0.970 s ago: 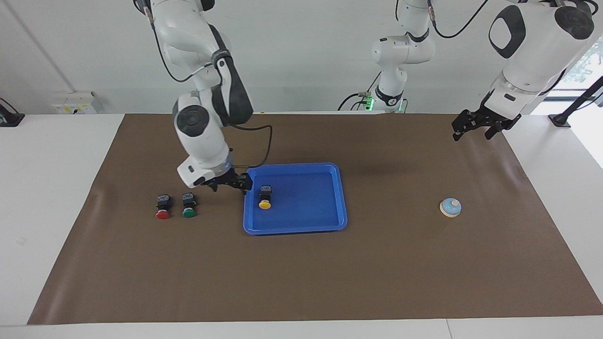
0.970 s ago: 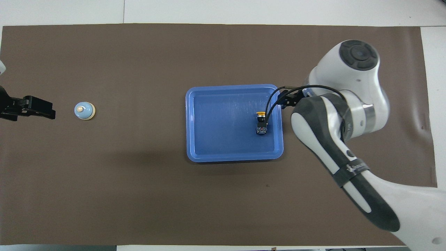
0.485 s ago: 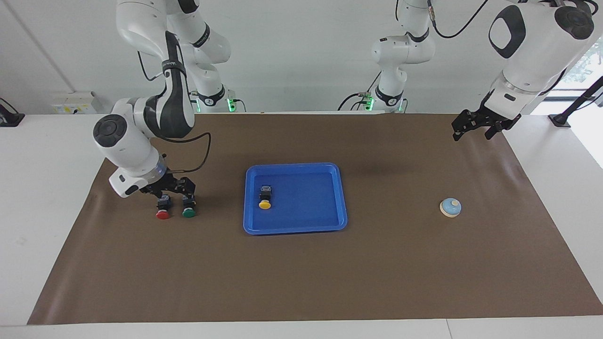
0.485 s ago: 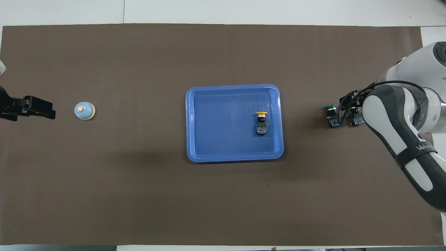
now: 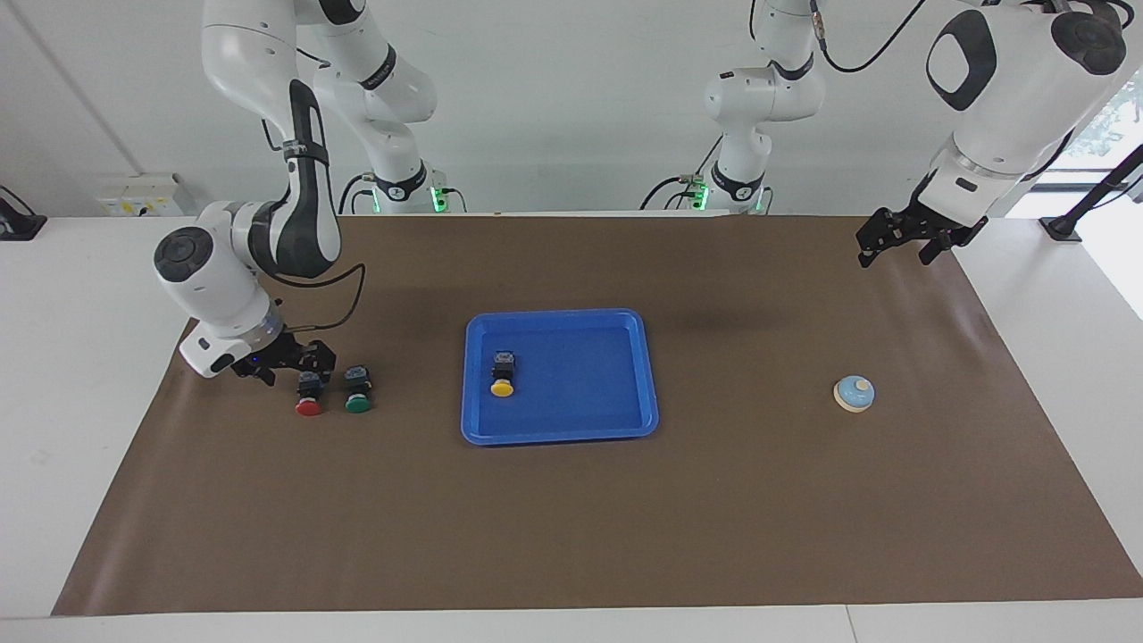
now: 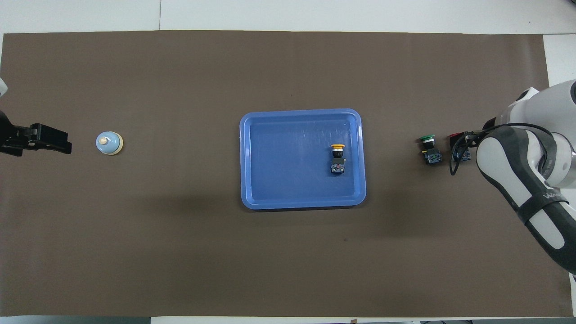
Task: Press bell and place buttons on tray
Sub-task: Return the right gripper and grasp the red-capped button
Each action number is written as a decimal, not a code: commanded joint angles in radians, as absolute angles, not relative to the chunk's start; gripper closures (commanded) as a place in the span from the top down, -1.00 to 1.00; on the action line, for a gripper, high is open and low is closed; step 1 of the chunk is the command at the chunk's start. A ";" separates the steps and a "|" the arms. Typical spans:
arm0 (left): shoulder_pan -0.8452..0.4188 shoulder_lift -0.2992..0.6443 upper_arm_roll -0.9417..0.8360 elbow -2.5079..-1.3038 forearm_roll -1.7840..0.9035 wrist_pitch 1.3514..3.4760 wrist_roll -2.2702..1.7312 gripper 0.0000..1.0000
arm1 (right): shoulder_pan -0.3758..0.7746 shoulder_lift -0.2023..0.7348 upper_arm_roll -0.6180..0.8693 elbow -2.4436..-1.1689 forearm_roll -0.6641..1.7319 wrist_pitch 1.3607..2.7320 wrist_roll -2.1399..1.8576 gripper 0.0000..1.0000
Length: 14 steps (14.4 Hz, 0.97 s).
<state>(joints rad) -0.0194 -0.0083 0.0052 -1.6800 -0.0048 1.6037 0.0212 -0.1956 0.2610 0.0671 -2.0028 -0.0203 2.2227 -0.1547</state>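
Observation:
The blue tray (image 5: 560,437) (image 6: 302,204) lies mid-mat with the yellow button (image 5: 503,376) (image 6: 337,157) in it, on its side. Toward the right arm's end of the table, the red button (image 5: 308,399) (image 6: 456,135) and the green button (image 5: 358,395) (image 6: 427,145) lie side by side on the mat. My right gripper (image 5: 290,364) is open and low, just beside the red button's black body on the robots' side; whether it touches is unclear. The bell (image 5: 855,393) (image 6: 109,143) sits toward the left arm's end. My left gripper (image 5: 904,239) (image 6: 40,139) waits open, raised over the mat's edge.
A brown mat (image 5: 571,527) covers the white table. The right gripper and its cable hide part of the red button from above.
My right gripper left the tray's edge, swung toward the right arm's end of the table, passed over the red and green buttons and dropped beside the red one. The left arm has not moved.

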 commanded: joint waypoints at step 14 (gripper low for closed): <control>-0.018 -0.029 0.008 -1.697 -0.006 1.601 0.025 1.00 | -0.222 0.244 0.083 -2.119 -0.026 2.346 -0.186 -0.68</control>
